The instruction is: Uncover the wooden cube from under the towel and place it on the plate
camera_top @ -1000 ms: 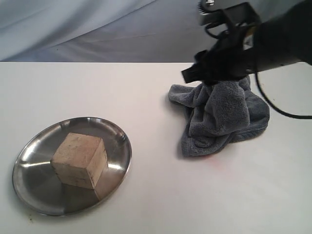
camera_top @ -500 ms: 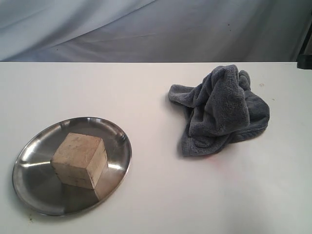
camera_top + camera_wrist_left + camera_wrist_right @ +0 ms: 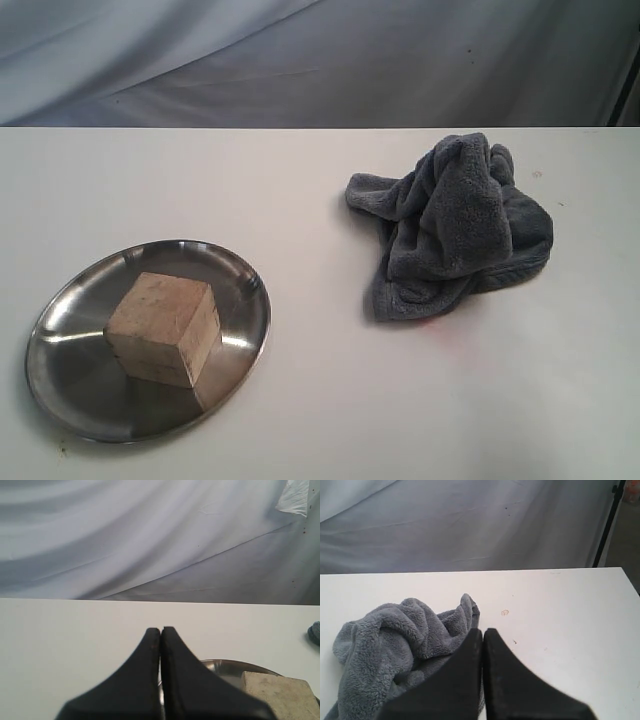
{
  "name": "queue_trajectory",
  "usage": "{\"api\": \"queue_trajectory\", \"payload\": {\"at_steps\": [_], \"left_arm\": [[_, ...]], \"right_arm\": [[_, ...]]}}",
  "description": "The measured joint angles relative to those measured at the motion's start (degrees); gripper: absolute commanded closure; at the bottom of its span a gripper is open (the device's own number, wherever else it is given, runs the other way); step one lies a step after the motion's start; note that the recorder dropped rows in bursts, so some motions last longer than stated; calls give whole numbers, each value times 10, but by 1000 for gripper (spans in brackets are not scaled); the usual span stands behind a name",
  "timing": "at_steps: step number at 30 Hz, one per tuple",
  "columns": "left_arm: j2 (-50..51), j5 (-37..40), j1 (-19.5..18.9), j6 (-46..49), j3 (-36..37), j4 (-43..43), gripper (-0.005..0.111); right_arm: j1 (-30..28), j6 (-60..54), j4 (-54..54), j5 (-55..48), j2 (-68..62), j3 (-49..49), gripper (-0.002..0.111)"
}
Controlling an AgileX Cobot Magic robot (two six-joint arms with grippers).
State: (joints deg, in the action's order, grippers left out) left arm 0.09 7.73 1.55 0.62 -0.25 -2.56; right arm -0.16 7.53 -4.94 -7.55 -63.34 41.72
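Wooden cube (image 3: pixel 165 328) sits upright in the plate (image 3: pixel 75 395), approx. centre. Plate is on the counter (image 3: pixel 310 410), left side in ext. view. Towel (image 3: pixel 455 225) lies crumpled in a heap on the counter, well apart from plate, to the right. Left gripper (image 3: pixel 160 631): jaws pressed together, empty, plate & cube near. Right gripper (image 3: pixel 482 632): jaws pressed together, empty, beside the towel.

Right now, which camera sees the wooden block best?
The exterior view: the whole wooden cube shows, sitting on the plate. The left wrist view catches only part of it past the shut left gripper. The right wrist view misses it, showing the towel instead.
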Motion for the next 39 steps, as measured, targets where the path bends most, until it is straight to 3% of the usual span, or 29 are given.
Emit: {"api": "queue_trajectory", "payload": {"at_steps": [19,30,39], "left_arm": [[0,0,0,0,0,0,105],[0,0,0,0,0,0,105],[0,0,0,0,0,0,105]], "right_arm": [[0,-5,-49,102,27,-1,108],[0,-9,-52,152,174,-87,108],[0,-9,-51,130,301,-140,108]]}}
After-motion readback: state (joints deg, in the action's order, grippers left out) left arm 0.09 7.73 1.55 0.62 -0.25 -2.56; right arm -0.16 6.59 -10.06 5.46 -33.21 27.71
